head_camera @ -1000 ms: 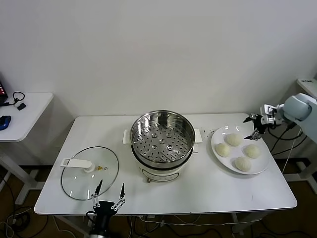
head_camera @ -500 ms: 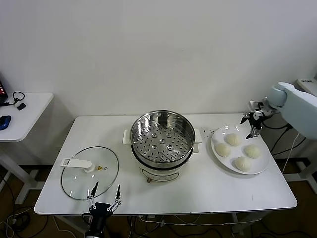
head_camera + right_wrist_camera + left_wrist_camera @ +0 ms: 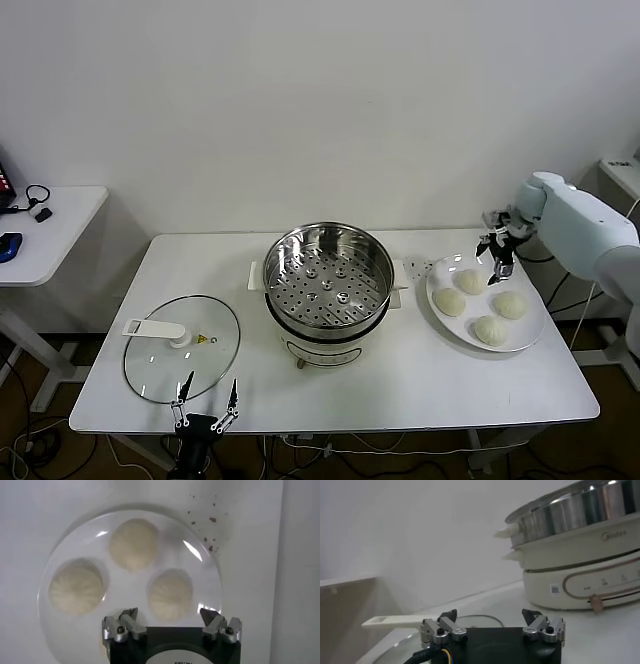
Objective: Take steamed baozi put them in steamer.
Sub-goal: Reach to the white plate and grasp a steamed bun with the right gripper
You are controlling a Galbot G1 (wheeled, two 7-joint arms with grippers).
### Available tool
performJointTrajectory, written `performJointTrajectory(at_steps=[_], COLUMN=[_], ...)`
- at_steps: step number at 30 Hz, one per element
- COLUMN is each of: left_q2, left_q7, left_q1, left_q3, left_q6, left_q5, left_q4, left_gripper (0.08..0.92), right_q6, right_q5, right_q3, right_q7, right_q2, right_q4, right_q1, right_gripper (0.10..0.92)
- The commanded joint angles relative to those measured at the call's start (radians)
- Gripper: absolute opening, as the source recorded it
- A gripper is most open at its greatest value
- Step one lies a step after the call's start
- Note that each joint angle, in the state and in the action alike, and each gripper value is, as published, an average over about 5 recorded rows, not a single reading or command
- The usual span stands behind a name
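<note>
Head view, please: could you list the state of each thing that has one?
steamer: uncovered, basket empty.
glass lid: off, flat on the table.
steamed baozi: all four on the white plate.
right gripper: open, above the plate's far edge.
left gripper: open, at the table's near edge by the lid.

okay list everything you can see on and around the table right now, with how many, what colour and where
steamed baozi: four, cream-white, on the plate
plate: one, white, table's right end
steamer: one, steel pot on white base, table centre, empty
glass lid: one, clear with white handle, flat on table's left end
table: one, white
side table: one, white, far left, small dark items on it
right tool: open, hovering above the plate's back edge
left tool: open, at the table's front edge near the lid
</note>
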Motion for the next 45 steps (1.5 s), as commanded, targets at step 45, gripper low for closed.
performJointTrajectory(at_steps=[45], left_q2=[0.026], left_q7=[-0.005], left_q1=[-0.014], left_q3=[-0.013], left_q6=[-0.021], left_q5=[0.026], left_q4=[0.048], left_gripper=[0.823], right_q6=[0.076], right_q5=[-0.140], right_q3=[0.186], right_q7=[0.112], right_q2=[0.132], right_q4=[-0.241], right_q1=[-0.110], right_gripper=[0.655])
